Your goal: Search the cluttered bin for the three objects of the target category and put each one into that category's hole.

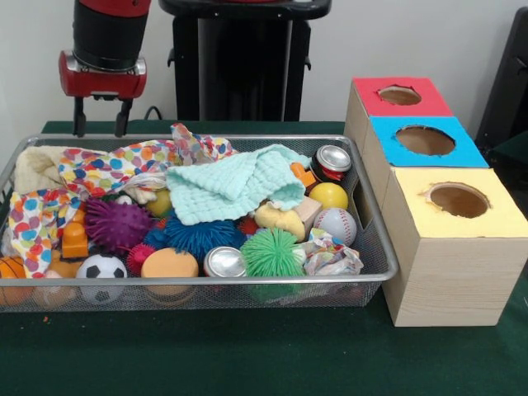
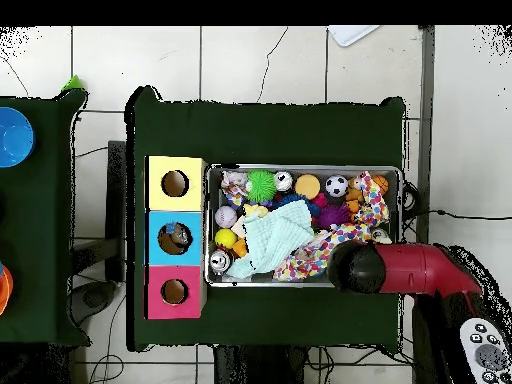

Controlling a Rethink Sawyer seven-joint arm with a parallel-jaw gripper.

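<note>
The red and black gripper [image 1: 101, 124] hangs above the far corner of the silver wire-mesh bin [image 1: 375, 247], its two dark fingers [image 1: 80, 124] parted with a clear gap and nothing between them. From overhead, the arm's black end [image 2: 357, 267] sits over the bin's edge, just past the polka-dot cloth [image 2: 318, 250].

The bin is packed. A mint-green knitted cloth [image 1: 235, 188] lies across the middle, and a multicoloured spotted fabric [image 1: 107, 169] sprawls beneath the gripper. Along the front sit a black-and-white soccer ball [image 1: 102, 267], an orange flat-topped cylinder [image 1: 169, 265], a silver can lid-up [image 1: 224, 262] and a green spiky rubber ball [image 1: 272, 252]. Behind them lie a purple spiky ball [image 1: 115, 224], a blue spiky ball [image 1: 198, 235], a plain yellow ball [image 1: 328, 195], a white baseball [image 1: 334, 224] and a red can [image 1: 332, 162].

Beside the bin stands a wooden box with three round holes: red top [image 1: 400, 96], blue top [image 1: 425, 140], yellow top [image 1: 458, 200]. From overhead, something sits inside the blue hole [image 2: 176, 238]; what it is cannot be told.
</note>
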